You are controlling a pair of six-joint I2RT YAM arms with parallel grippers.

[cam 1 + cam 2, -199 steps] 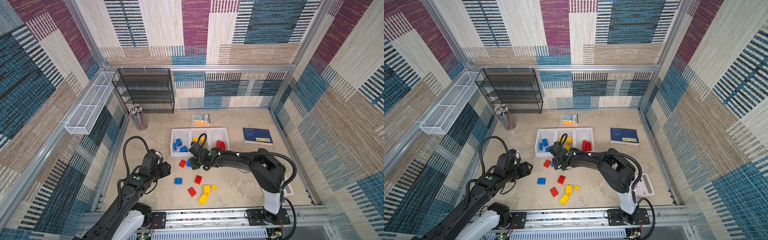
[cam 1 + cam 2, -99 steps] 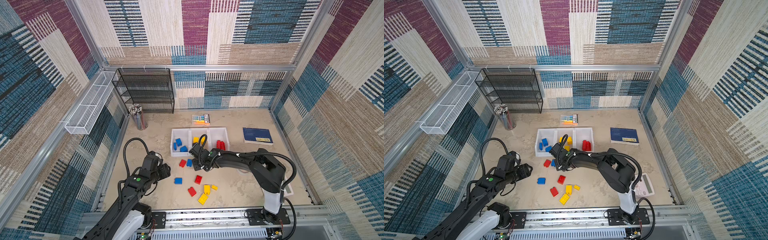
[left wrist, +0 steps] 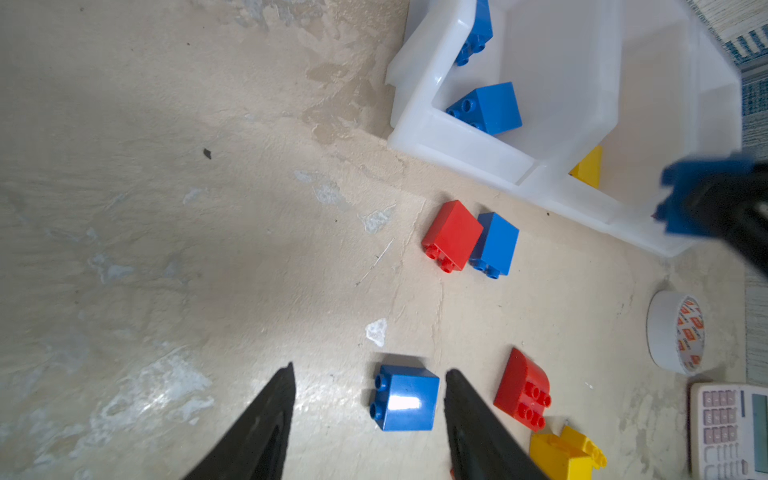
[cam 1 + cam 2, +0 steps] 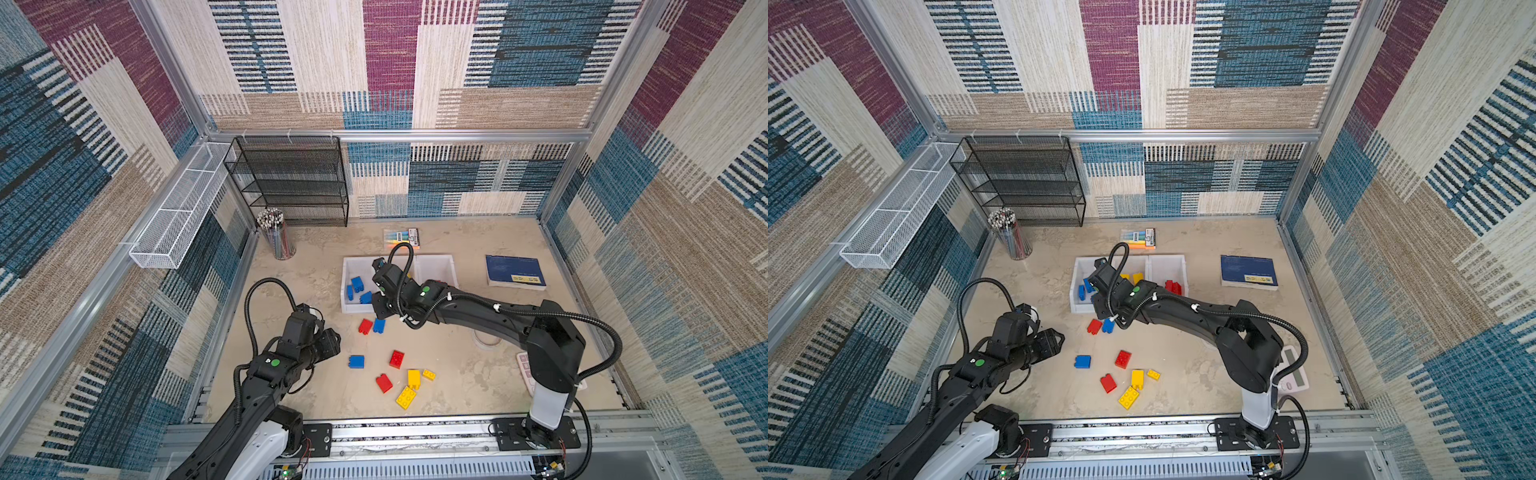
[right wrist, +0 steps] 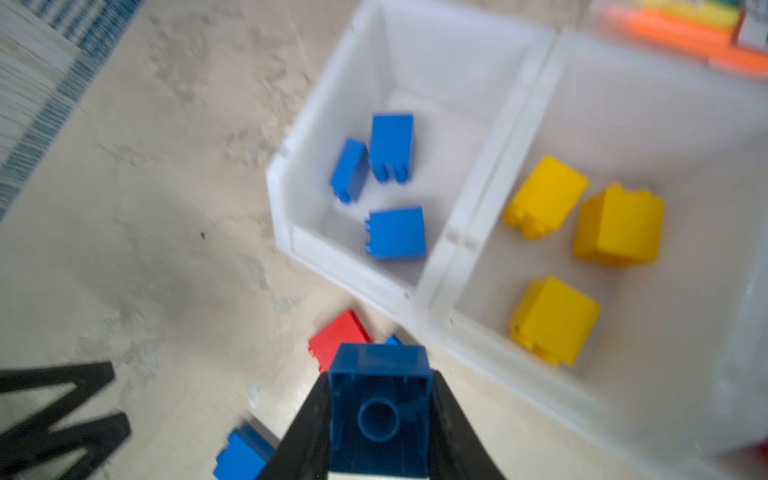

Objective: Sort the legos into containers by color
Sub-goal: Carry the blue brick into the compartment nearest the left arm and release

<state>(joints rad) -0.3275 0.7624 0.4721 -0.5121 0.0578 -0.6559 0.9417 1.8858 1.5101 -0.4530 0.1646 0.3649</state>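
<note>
My right gripper (image 5: 379, 376) is shut on a blue lego (image 5: 379, 411), held off the table in front of the containers (image 5: 440, 257); the left wrist view shows this lego (image 3: 698, 195) blurred. The left container (image 4: 345, 286) holds blue legos (image 5: 392, 147), the middle one yellow legos (image 5: 552, 320), the right one red legos (image 4: 1173, 286). My left gripper (image 3: 370, 369) is open, its fingers either side of a loose blue lego (image 3: 405, 397) and above it. A red lego (image 4: 365, 326) and a blue one (image 4: 378, 325) lie side by side below the containers.
More red (image 4: 397, 359) and yellow legos (image 4: 406, 397) lie towards the front. A tape roll (image 3: 675, 332) and a calculator (image 3: 731, 428) sit under the right arm. A blue book (image 4: 515, 272), highlighters (image 4: 402, 237), a pen cup (image 4: 278, 237) and a black rack (image 4: 291, 183) stand further back.
My right gripper has shut on a blue lego beside the red and blue pair and risen with it towards the containers. The left arm has barely moved.
</note>
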